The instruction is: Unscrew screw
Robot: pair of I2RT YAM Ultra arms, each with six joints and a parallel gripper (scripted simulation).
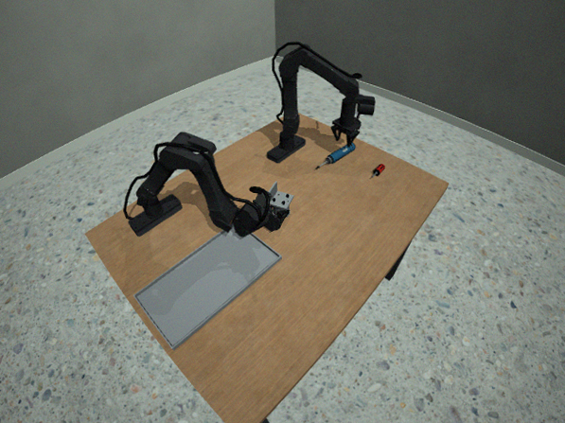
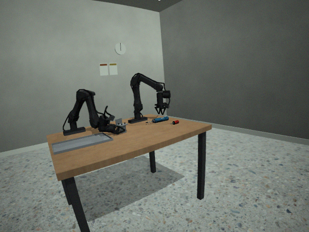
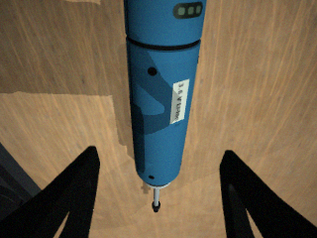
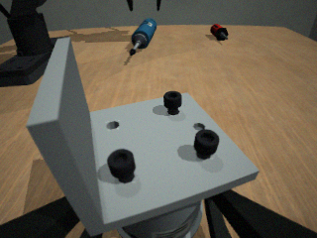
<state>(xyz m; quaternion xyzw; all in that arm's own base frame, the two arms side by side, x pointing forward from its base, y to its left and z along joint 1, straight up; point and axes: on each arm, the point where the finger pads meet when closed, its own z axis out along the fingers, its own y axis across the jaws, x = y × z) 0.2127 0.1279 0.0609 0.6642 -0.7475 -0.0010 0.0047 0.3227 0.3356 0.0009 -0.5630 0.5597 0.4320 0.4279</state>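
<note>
We note the left gripper (image 1: 342,141) (image 2: 161,113) (image 3: 159,157) (image 4: 145,9) released above the electric screwdriver (image 1: 341,154) (image 2: 161,119) (image 3: 160,104) (image 4: 144,34), upper right from the top, side gaps open; centre, the right gripper (image 1: 285,214) (image 2: 123,129) (image 4: 157,181), unclenched, straddles the joint module (image 2: 124,128) (image 4: 165,225).

Three black screws (image 4: 172,100) stand raised on the bracket's grey plate (image 4: 154,149), near two holes (image 4: 113,125); beyond, a blue electric screwdriver (image 4: 144,34) and a red screwdriver (image 4: 218,32) lie on the counter (image 4: 267,89)

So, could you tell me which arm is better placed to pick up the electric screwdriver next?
The left, I'd say: its open gripper hovers above the screwdriver, while the right gripper is down at the bracket.
</note>
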